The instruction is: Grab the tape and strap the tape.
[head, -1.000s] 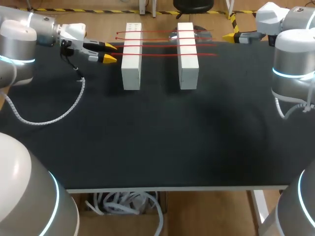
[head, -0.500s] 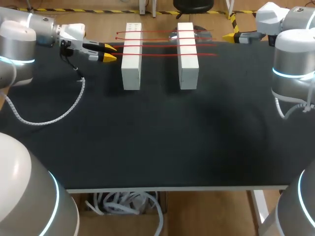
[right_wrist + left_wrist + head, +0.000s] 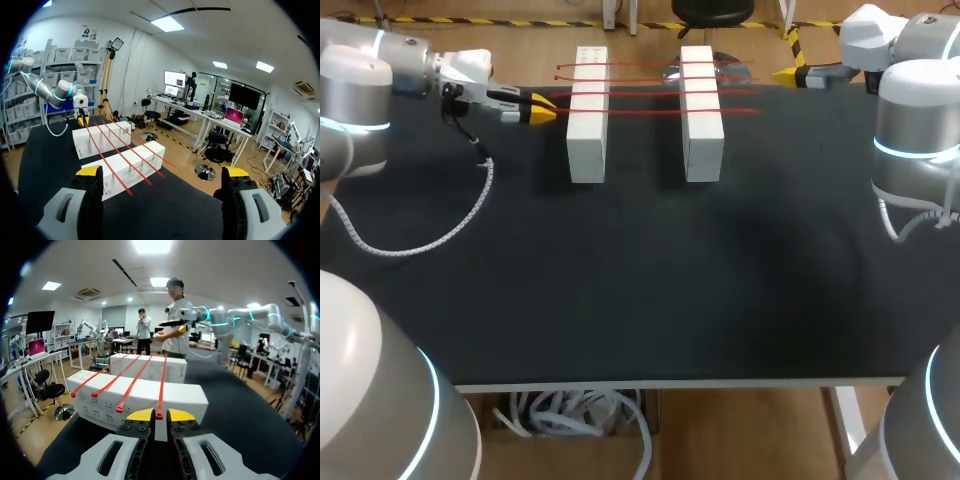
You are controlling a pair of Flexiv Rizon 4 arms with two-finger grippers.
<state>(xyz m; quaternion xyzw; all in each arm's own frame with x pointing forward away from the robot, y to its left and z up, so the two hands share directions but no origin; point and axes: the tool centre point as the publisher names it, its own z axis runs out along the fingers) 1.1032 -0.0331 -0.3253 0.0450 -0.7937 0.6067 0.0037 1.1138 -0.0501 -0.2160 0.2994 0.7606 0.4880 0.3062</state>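
My left tool [image 3: 160,416] is closed narrow on the end of the outermost red tape [image 3: 161,385] stretched across the two white blocks [image 3: 192,397], while my right tool [image 3: 162,175] stands wide open beyond those blocks.

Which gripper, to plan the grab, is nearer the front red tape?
Left. Left gripper is at one end of the front red tape; right gripper hangs beyond the other.
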